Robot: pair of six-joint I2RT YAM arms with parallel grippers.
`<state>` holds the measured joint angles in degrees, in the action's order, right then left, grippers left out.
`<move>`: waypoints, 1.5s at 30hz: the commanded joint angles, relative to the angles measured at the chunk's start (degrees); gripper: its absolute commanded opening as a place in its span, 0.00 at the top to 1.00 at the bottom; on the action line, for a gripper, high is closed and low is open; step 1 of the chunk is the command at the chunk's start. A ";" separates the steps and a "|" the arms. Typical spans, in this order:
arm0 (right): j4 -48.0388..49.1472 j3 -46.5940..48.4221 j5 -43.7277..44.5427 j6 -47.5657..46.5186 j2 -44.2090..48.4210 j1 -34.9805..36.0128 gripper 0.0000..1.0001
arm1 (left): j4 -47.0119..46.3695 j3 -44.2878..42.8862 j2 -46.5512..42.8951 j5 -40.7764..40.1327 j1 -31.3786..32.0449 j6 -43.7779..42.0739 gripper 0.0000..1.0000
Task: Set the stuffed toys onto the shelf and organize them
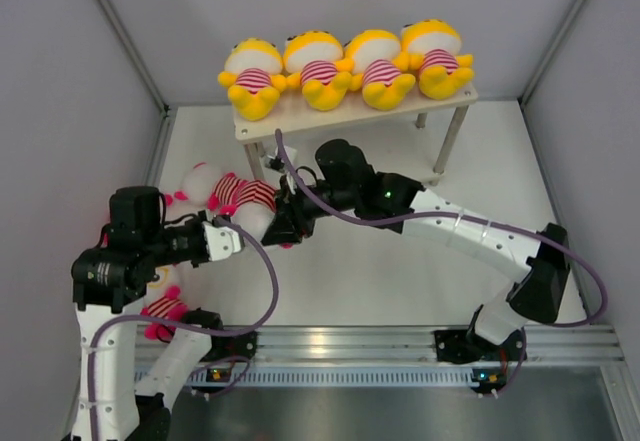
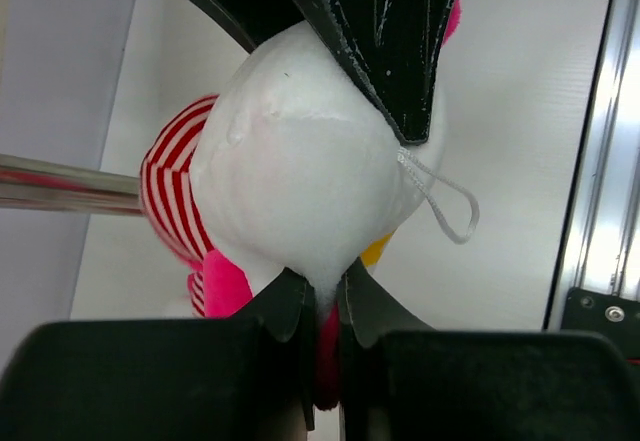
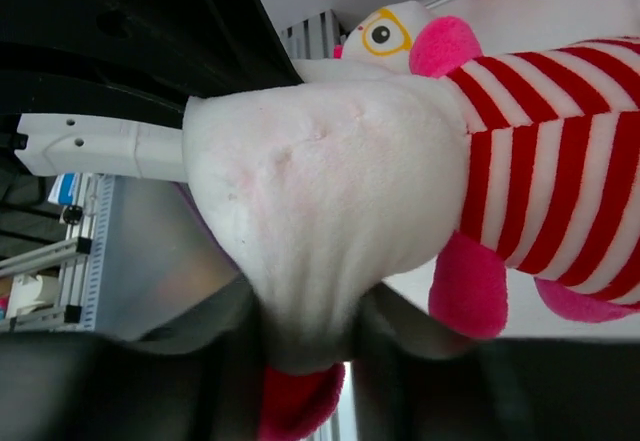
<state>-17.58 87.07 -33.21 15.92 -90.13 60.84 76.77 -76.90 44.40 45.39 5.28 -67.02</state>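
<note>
The white table [image 1: 400, 271] carries the shelf [image 1: 300, 119] at twelve o'clock, and four yellow dolls [image 1: 318, 61] sit on its top board in a row, touching side by side. On the table itself, one pink doll [image 1: 205, 183] lies at about ten o'clock near the shelf's left leg. Another [image 1: 165, 308] lies at eight o'clock, partly hidden.

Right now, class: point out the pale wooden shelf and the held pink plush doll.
pale wooden shelf [image 1: 290, 123]: top external view, board's front edge.
held pink plush doll [image 2: 300, 181]: left wrist view, white head.

No text, no labels — none legible
</note>
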 commanded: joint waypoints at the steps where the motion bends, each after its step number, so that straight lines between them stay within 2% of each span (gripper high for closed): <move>1: 5.20 1.79 -2.04 -5.54 5.39 0.68 0.57 | 3.83 1.23 0.60 7.34 0.26 4.25 1.00; 2: 4.67 1.01 -0.12 -8.16 6.10 0.68 0.47 | 2.78 1.06 0.60 8.31 0.26 6.62 1.00; 3: 4.32 0.22 1.29 -9.58 8.19 0.60 0.32 | 0.16 0.62 0.77 8.66 0.26 11.69 1.00; 4: 4.14 -2.23 3.13 -11.16 9.69 0.51 0.27 | -1.09 0.35 0.77 8.93 0.26 14.26 1.00; 5: 4.31 -3.73 7.50 -14.22 11.19 0.33 0.17 | -2.58 -0.43 0.77 9.02 0.26 16.90 1.00; 9: 6.24 -12.78 19.83 -23.55 20.32 -0.45 0.06 | -9.17 -2.72 1.12 8.67 0.26 34.27 1.00; 13: 12.64 -25.06 26.26 -29.70 28.77 -2.12 0.06 | -10.94 -4.92 1.91 13.31 0.00 41.09 1.00; 17: 28.86 -37.74 26.10 -33.50 33.96 -2.30 0.06 | -12.43 -6.94 2.62 20.17 -1.41 47.48 1.00; 19: 32.42 -41.08 27.14 -33.50 34.67 -2.22 0.08 | -13.31 -7.82 3.06 22.98 -2.37 50.22 1.00; 23: 35.68 -40.84 27.41 -33.50 33.35 -1.34 0.12 | -13.49 -9.14 4.72 24.93 -3.96 54.18 1.00; 30: 40.43 -40.40 28.73 -33.68 31.33 0.77 0.13 | -13.49 -8.88 4.82 26.77 -4.84 55.42 1.00; 31: 41.48 -40.31 27.60 -33.15 31.07 0.86 0.13 | -13.49 -8.96 4.82 26.86 -6.49 55.51 1.00; 45: 43.16 -37.23 26.53 -32.36 26.14 5.25 0.20 | -13.58 -9.76 5.43 29.41 -7.83 55.51 1.00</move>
<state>20.56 45.93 -6.17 -16.91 -63.61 64.84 66.15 -84.77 49.41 71.83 -2.17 -11.86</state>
